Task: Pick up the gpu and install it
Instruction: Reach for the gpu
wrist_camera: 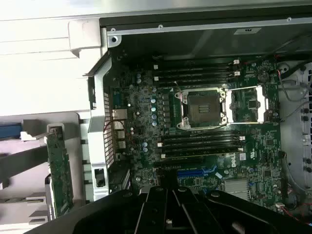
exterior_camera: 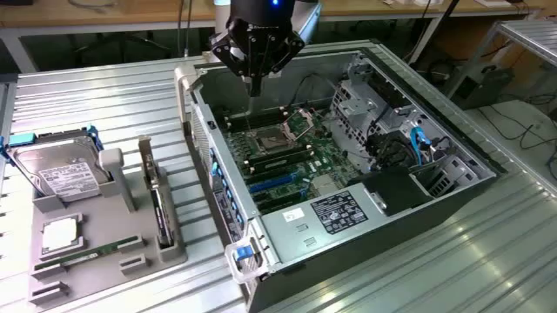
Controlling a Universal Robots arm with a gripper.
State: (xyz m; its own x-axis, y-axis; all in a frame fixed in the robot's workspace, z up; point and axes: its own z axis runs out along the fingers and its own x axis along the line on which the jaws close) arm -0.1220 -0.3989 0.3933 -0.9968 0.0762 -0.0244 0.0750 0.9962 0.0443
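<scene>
Green gpu (exterior_camera: pixel 158 195) stood on edge in the grey holder (exterior_camera: pixel 113 228), well apart from the claw (exterior_camera: pixel 254 83), on the exterior view's left of it. The claw hung over the open case (exterior_camera: pixel 348 261), pressed together, empty. Judged: a clean pick would want it spread, squared along the card's upper edge.

A ribbed, silvery metal tabletop (exterior_camera: pixel 104 98) spans the scene and catches bright glare toward the exterior view's right. Behind it runs a long wooden bench (exterior_camera: pixel 130 14) with shadow beneath. At the exterior view's right, black cables (exterior_camera: pixel 533 134) trail over the pale floor (exterior_camera: pixel 500 120).
</scene>
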